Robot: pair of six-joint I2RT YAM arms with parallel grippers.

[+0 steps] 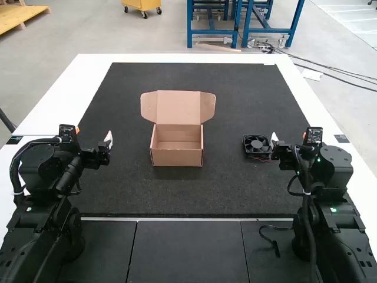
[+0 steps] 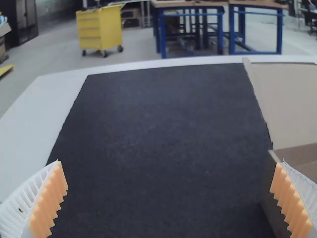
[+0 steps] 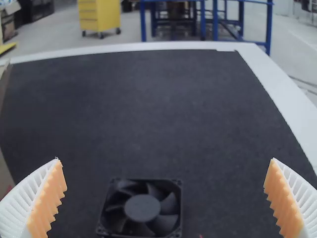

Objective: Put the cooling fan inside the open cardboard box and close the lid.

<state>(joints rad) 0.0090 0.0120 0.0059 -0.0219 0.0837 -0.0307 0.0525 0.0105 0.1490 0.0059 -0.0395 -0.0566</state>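
An open cardboard box (image 1: 177, 144) stands in the middle of the black mat, its lid (image 1: 178, 107) folded back and up at the far side. The black cooling fan (image 1: 257, 145) lies flat on the mat to the box's right. My right gripper (image 1: 274, 148) sits just behind the fan, open; the fan (image 3: 139, 208) lies between and just ahead of its orange pads (image 3: 47, 198). My left gripper (image 1: 106, 147) rests at the mat's left, open, with the box's side (image 2: 292, 153) beyond its right-hand finger (image 2: 292, 203).
The black mat (image 1: 188, 88) covers most of the white table (image 1: 53, 100). Bare mat lies on all sides of the box and fan. Both arm bases stand at the near corners.
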